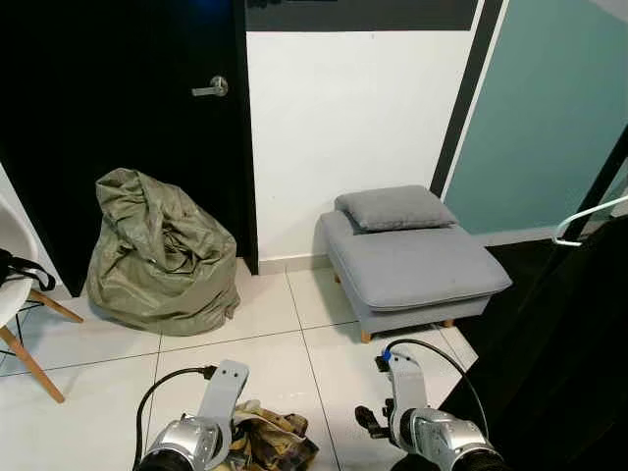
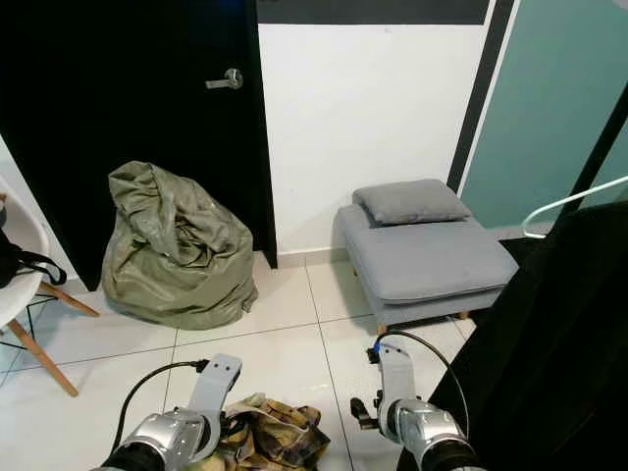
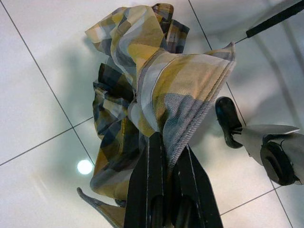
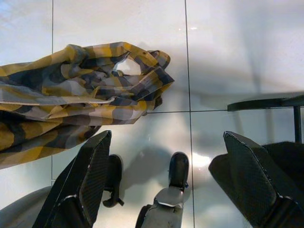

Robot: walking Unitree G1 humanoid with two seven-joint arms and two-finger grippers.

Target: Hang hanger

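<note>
Beside a grey footstool (image 1: pixel 417 260) on white floor tiles (image 1: pixel 285 353), seen from the left eye, the robot stood with both arms low, a bunched plaid shirt (image 1: pixel 270 442) hanging below its left gripper (image 1: pixel 228 378). A white hanger (image 1: pixel 589 218) jutted out at the far right above a hanging black garment (image 1: pixel 549 363), which appeared to be on a rack, though the rail itself could not be made out. An olive bean bag (image 1: pixel 162 250) slumped against the black door (image 1: pixel 118 128), and a white chair (image 1: pixel 20 285) stood at the left edge.

From the right eye the same scene held: the hanger (image 2: pixel 574 201) was high and well apart from both arms, and the right gripper (image 2: pixel 392 368) was low near the footstool.

Along the left wrist, the two black fingers (image 3: pixel 152 190) were pressed together on a fold of the shirt (image 3: pixel 161 85), which drooped toward the tiles above one of the robot's feet (image 3: pixel 228 121).

Along the right wrist, the fingers (image 4: pixel 95 166) stood wide apart with nothing between them, the shirt (image 4: pixel 71 99) off to one side over the floor.

By these views the work was at an early step: the shirt was in hand, but the hanger had yet to be reached. The next move would call for turning right and raising the free gripper to it, with the dark garment crowding that side and the dangling shirt likely to drag.
</note>
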